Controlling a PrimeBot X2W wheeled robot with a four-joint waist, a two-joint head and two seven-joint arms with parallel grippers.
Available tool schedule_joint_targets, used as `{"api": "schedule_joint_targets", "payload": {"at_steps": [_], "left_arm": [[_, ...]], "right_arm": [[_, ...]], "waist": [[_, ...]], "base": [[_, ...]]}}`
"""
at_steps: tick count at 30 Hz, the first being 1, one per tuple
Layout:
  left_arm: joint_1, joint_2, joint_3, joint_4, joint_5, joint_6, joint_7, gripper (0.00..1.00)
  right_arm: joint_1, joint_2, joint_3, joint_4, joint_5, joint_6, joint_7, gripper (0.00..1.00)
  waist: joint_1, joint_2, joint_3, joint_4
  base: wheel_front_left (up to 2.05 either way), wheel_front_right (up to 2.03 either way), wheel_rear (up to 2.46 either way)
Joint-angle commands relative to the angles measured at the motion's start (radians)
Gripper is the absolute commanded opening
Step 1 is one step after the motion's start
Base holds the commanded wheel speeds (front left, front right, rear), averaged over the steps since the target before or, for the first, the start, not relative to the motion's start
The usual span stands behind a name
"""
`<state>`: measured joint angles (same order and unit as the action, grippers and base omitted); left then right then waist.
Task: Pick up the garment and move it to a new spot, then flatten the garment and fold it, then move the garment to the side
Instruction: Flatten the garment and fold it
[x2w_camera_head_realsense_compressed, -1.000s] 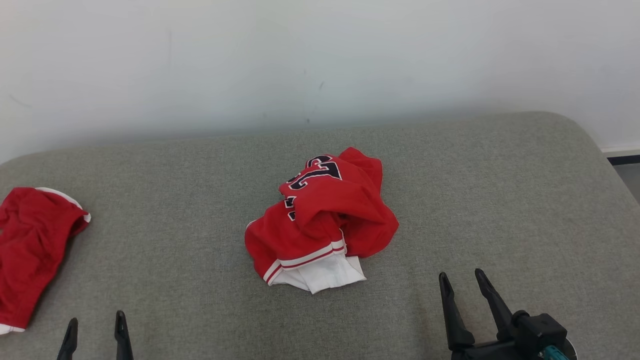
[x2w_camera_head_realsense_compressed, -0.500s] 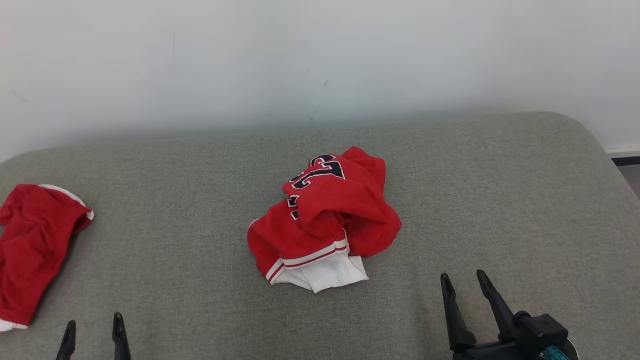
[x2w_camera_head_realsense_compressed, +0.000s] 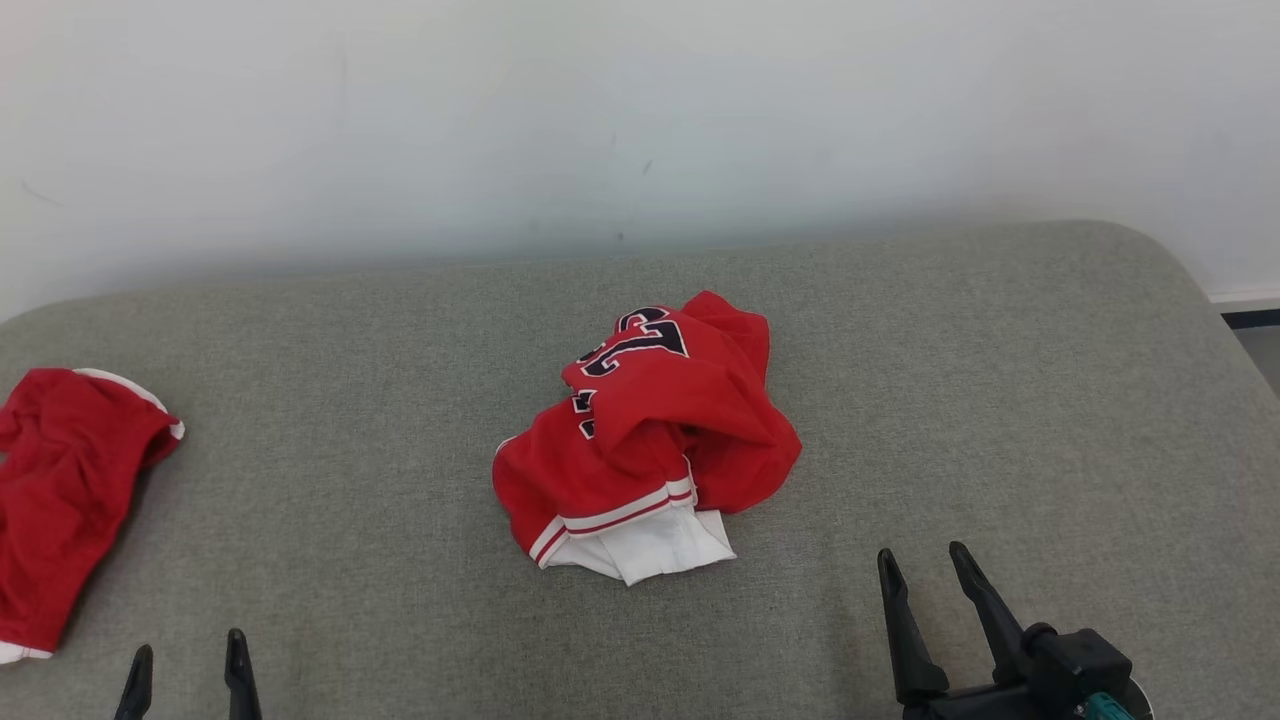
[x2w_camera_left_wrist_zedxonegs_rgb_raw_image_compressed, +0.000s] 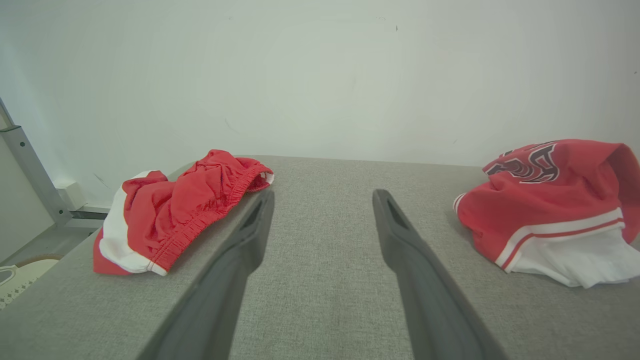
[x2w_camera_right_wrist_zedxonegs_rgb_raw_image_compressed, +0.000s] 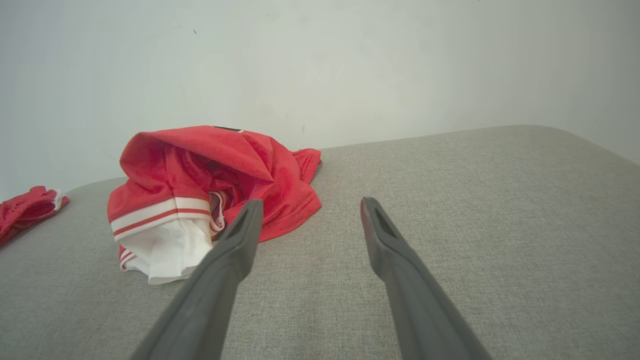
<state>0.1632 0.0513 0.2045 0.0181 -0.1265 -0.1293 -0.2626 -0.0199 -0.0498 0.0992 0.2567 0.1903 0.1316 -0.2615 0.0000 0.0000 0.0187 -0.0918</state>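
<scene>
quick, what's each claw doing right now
left claw: open, holding nothing
right claw: open, holding nothing

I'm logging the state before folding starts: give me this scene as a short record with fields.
surface: grey cushion, white wall behind
task garment: red jersey, crumpled heap at mid-cushion, white part at its near edge
other garment: red shorts, bunched at the left edge
left gripper: open, empty, touching neither garment
right gripper: open, empty, near the jersey's right, not touching
folding: not begun
</scene>
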Motion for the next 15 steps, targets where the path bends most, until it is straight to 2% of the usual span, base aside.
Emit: {"api": "schedule_joint_targets", "payload": {"at_steps": [1, 12, 15], "left_arm": [[-0.003, -0.002, -0.001, 0.006, -0.015, -0.001, -0.004, 1.0], [-0.073, -0.001, -0.062, 0.056, -0.023, -0.001, -0.004, 1.0], [-0.109, -0.002, -0.101, 0.111, -0.032, -0.001, -0.004, 1.0]], "right_arm": [[-0.002, 0.0, 0.002, 0.003, 0.0, -0.002, -0.004, 1.0], [-0.019, 0.0, 0.013, 0.008, 0.01, -0.002, -0.004, 1.0], [-0.024, 0.0, 0.017, 0.009, 0.014, -0.002, -0.004, 1.0]], "waist": [[0.0, 0.0, 0.0, -0.002], [0.0, 0.0, 0.005, -0.02], [0.0, 0.0, 0.014, -0.032]], "base": [[0.0, 0.0, 0.0], [0.0, 0.0, 0.0], [0.0, 0.0, 0.0]]}}
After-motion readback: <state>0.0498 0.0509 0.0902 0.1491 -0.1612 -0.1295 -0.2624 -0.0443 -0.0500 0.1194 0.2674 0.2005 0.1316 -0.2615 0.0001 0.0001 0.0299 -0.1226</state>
